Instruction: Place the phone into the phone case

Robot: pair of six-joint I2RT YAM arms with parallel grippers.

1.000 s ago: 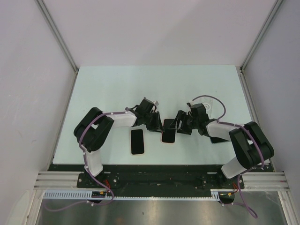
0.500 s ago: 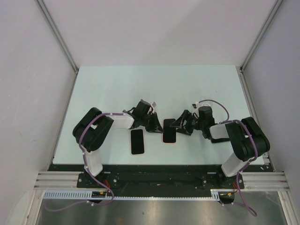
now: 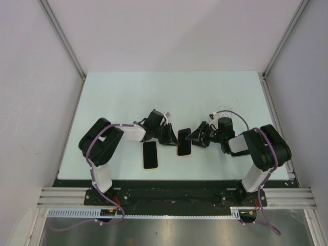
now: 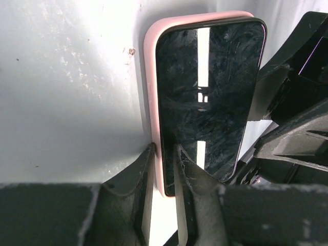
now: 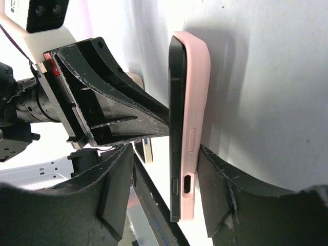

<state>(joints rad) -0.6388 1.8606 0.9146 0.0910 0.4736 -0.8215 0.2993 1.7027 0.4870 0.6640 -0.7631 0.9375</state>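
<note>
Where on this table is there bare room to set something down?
The far half of the table, up to the back wall, is bare. So is the near-edge strip between the black phone and the right arm. The middle is crowded: both arms' fingers flank the pink phone case.

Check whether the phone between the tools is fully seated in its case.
Not fully. The phone stands proud of the pink case along its whole side, right wrist view.
</note>
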